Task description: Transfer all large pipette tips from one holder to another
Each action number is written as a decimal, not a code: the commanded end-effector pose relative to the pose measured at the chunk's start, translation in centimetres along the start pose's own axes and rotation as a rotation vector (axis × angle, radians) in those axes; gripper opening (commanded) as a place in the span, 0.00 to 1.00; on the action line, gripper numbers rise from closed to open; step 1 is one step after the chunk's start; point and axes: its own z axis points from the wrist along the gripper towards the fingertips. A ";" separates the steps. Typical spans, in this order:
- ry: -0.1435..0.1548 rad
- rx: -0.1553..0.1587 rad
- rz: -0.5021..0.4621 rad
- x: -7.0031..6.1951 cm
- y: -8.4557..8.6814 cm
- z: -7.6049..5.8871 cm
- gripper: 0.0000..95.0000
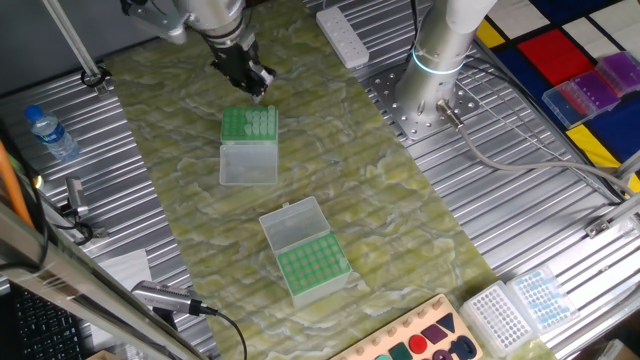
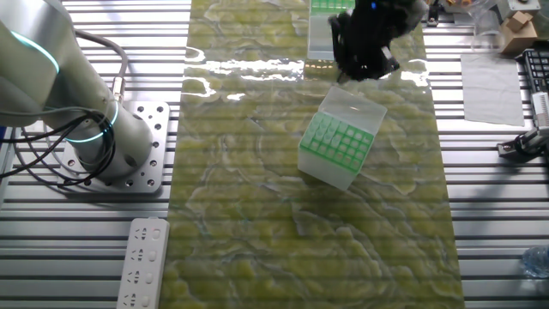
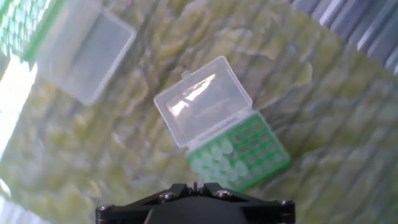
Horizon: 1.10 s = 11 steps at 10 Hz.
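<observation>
Two green pipette tip holders with clear hinged lids stand open on the green mat. The far holder [image 1: 248,125] [image 2: 337,142] [image 3: 242,152] carries a cluster of large pipette tips [image 1: 262,122] [image 3: 211,157], pale and whitish, along one side of its rack. The other holder [image 1: 312,265] [image 2: 324,9] [image 3: 22,28] lies nearer, and I cannot make out tips in it. My gripper [image 1: 256,90] [image 2: 353,70] [image 3: 194,185] hovers high above the far holder. Its fingers are pressed together and I see nothing between them.
The arm's base [image 1: 440,60] [image 2: 94,146] is bolted beside the mat. A white power strip [image 1: 343,38] [image 2: 143,262] lies near it. A water bottle [image 1: 50,132], purple boxes [image 1: 590,90], more tip racks [image 1: 515,305] and a coloured shape board [image 1: 420,340] sit around the edges.
</observation>
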 end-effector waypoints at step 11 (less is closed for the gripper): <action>0.027 -0.117 0.346 -0.2 1.9 -0.2 0.00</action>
